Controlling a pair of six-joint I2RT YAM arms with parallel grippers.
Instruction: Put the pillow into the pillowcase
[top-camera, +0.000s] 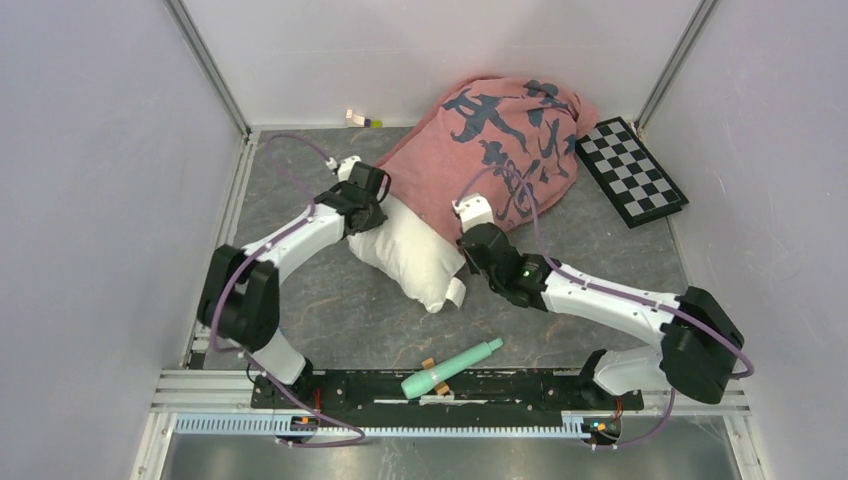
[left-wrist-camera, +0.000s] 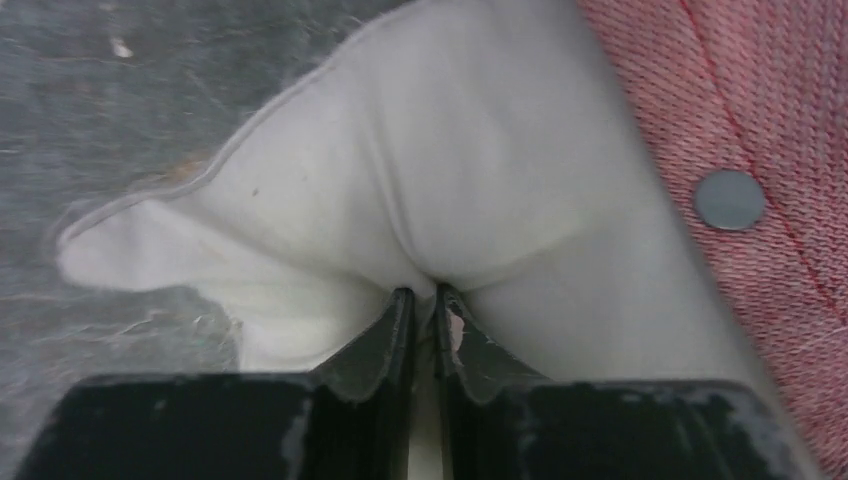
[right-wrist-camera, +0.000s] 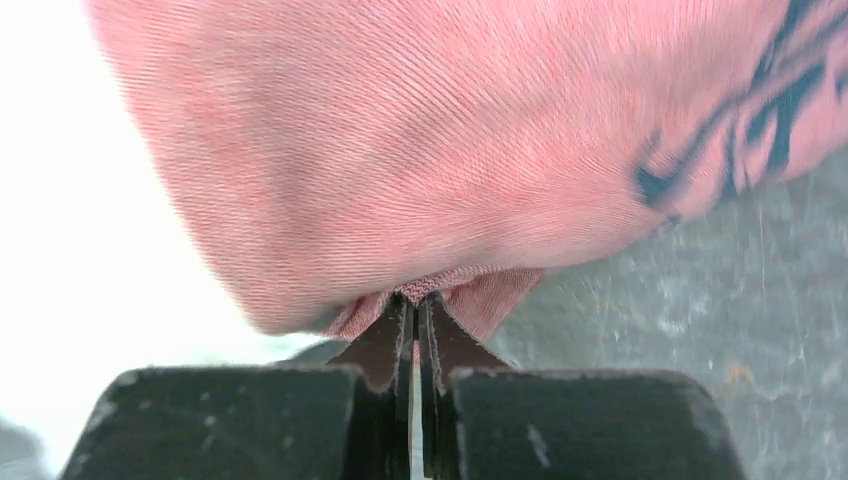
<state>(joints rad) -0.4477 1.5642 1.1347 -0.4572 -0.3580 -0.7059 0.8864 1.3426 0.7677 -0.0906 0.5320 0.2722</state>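
Note:
The pinkish-red pillowcase (top-camera: 500, 140) with dark brush marks lies bulging at the back middle of the table. The white pillow (top-camera: 410, 255) sticks out of its near opening toward the front. My left gripper (top-camera: 375, 205) is at the pillow's left far corner, beside the pillowcase edge. In the left wrist view the left gripper (left-wrist-camera: 425, 295) is shut on a pinched fold of the pillow (left-wrist-camera: 450, 150), with the pillowcase (left-wrist-camera: 770, 100) to the right. My right gripper (right-wrist-camera: 416, 300) is shut on the hem of the pillowcase (right-wrist-camera: 450, 150), with the pillow (right-wrist-camera: 70, 250) to its left.
A black-and-white checkerboard (top-camera: 632, 170) lies at the back right beside the pillowcase. A teal cylinder (top-camera: 450, 367) rests near the front rail between the arm bases. Small items (top-camera: 360, 118) sit by the back wall. White walls close in the left, right and back.

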